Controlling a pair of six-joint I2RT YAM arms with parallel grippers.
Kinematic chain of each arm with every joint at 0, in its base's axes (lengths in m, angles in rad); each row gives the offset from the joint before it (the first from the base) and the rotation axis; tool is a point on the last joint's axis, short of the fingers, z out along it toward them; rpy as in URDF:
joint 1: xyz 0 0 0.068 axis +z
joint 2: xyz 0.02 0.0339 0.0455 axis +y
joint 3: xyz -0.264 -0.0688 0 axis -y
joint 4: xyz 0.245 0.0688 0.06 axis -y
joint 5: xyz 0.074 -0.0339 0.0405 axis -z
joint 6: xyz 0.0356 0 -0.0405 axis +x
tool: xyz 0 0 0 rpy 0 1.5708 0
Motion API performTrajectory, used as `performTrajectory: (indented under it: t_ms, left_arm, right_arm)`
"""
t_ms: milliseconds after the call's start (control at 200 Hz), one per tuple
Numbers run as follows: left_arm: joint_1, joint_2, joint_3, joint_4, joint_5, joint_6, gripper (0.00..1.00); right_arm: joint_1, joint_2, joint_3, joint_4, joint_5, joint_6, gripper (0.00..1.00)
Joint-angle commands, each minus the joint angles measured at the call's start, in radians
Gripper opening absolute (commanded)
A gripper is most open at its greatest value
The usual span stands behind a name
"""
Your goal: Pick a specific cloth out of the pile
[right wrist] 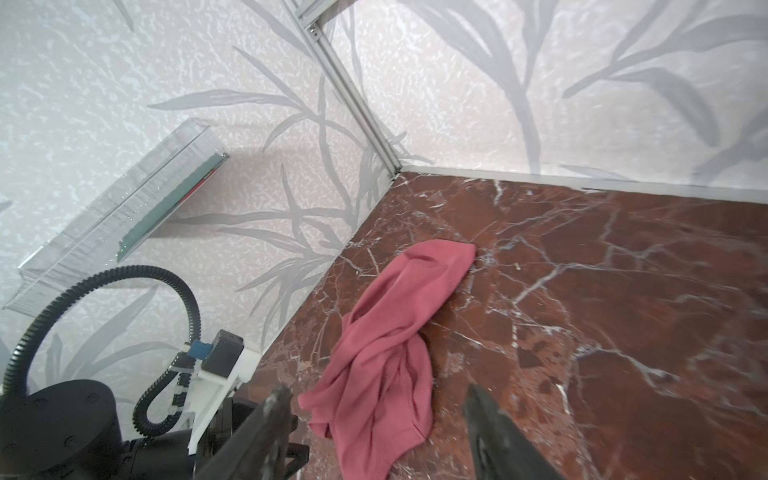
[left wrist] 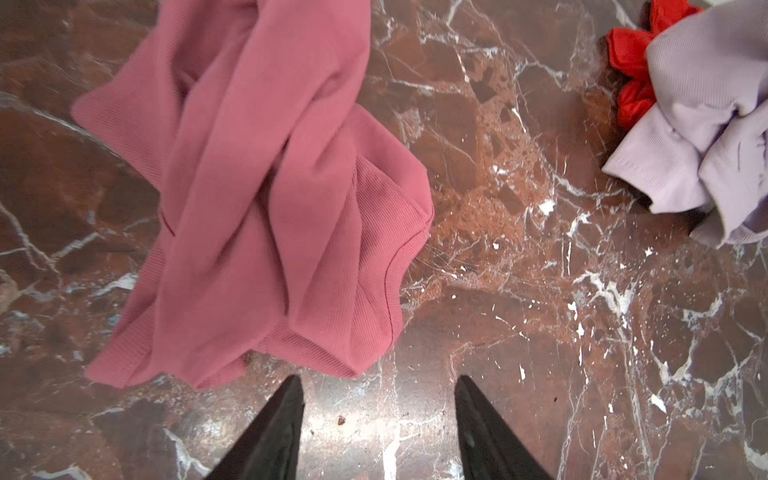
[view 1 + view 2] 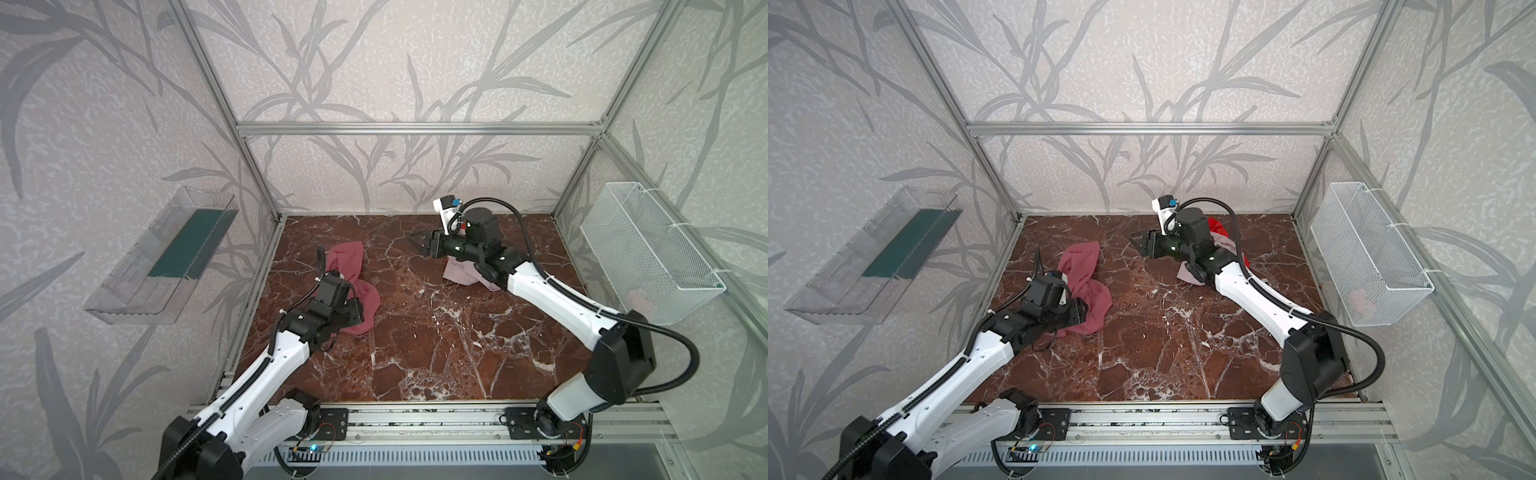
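The dusty rose cloth (image 3: 353, 282) (image 3: 1084, 286) lies crumpled and alone on the left half of the marble table (image 3: 436, 340), apart from the pile. My left gripper (image 2: 379, 380) hovers at the cloth's near edge (image 2: 270, 187), open, with bare marble between its fingers. The pile is a pale lilac cloth (image 2: 706, 124) (image 3: 457, 272) on a bright red cloth (image 2: 631, 62) (image 3: 1219, 226), mostly hidden beneath my right arm. My right gripper (image 3: 415, 239) (image 1: 378, 390) hangs above the table pointing toward the rose cloth (image 1: 390, 345), open and holding nothing.
A clear plastic tray (image 3: 166, 257) is fixed to the left wall. A white wire basket (image 3: 648, 253) hangs on the right wall with something pale pink inside. Aluminium frame posts stand at the table's back corners.
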Motion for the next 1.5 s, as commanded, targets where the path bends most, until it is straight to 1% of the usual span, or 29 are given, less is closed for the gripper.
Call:
performTrajectory:
  t_ms: [0,155,265,370,505,570,620,685,820,1015,1095,1185,1225,1330,1370,1495]
  left_arm:
    - [-0.046,0.024,-0.026,0.026,-0.057,-0.05,0.56]
    - [-0.106,0.055,-0.063,0.011,-0.102,-0.067,0.55]
    - [-0.114,0.069,-0.086,0.036,-0.131,-0.064,0.55]
    - [-0.114,0.092,-0.099,0.067,-0.14,-0.059,0.55]
    - [-0.114,0.129,-0.112,0.111,-0.16,-0.048,0.54]
    - [-0.114,0.144,-0.121,0.14,-0.165,-0.046,0.53]
    - [-0.115,0.16,-0.127,0.161,-0.161,-0.049,0.51]
    - [-0.115,0.177,-0.129,0.173,-0.151,-0.053,0.47]
    - [-0.114,0.215,-0.133,0.184,-0.137,-0.055,0.47]
    - [-0.115,0.254,-0.157,0.222,-0.124,-0.067,0.41]
    - [-0.114,0.27,-0.164,0.23,-0.132,-0.063,0.38]
    - [-0.114,0.277,-0.167,0.233,-0.132,-0.07,0.31]
    - [-0.114,0.273,-0.168,0.232,-0.129,-0.073,0.25]
    - [-0.114,0.251,-0.173,0.225,-0.136,-0.07,0.05]
    - [-0.114,0.234,-0.171,0.212,-0.139,-0.071,0.0]
    - [-0.114,0.142,-0.161,0.149,-0.13,-0.081,0.0]
  right_arm:
    - [-0.001,-0.122,-0.133,-0.041,0.075,-0.063,0.65]
    - [-0.015,-0.303,-0.288,-0.112,0.12,-0.084,0.64]
    - [-0.027,-0.407,-0.388,-0.133,0.139,-0.079,0.63]
    - [-0.048,-0.47,-0.454,-0.146,0.15,-0.063,0.63]
    - [-0.069,-0.498,-0.482,-0.167,0.141,-0.056,0.63]
    - [-0.071,-0.5,-0.487,-0.165,0.143,-0.055,0.63]
    - [-0.071,-0.497,-0.487,-0.164,0.14,-0.054,0.63]
    - [-0.07,-0.491,-0.484,-0.165,0.135,-0.05,0.63]
    - [-0.073,-0.483,-0.484,-0.157,0.131,-0.045,0.63]
    - [-0.074,-0.486,-0.474,-0.168,0.135,-0.04,0.63]
    - [-0.075,-0.491,-0.472,-0.169,0.143,-0.044,0.63]
    - [-0.076,-0.501,-0.476,-0.169,0.146,-0.038,0.63]
    - [-0.077,-0.506,-0.479,-0.171,0.147,-0.034,0.63]
    - [-0.077,-0.524,-0.484,-0.174,0.151,-0.031,0.63]
    - [-0.078,-0.53,-0.487,-0.176,0.155,-0.027,0.63]
    - [-0.077,-0.547,-0.492,-0.183,0.154,-0.02,0.63]
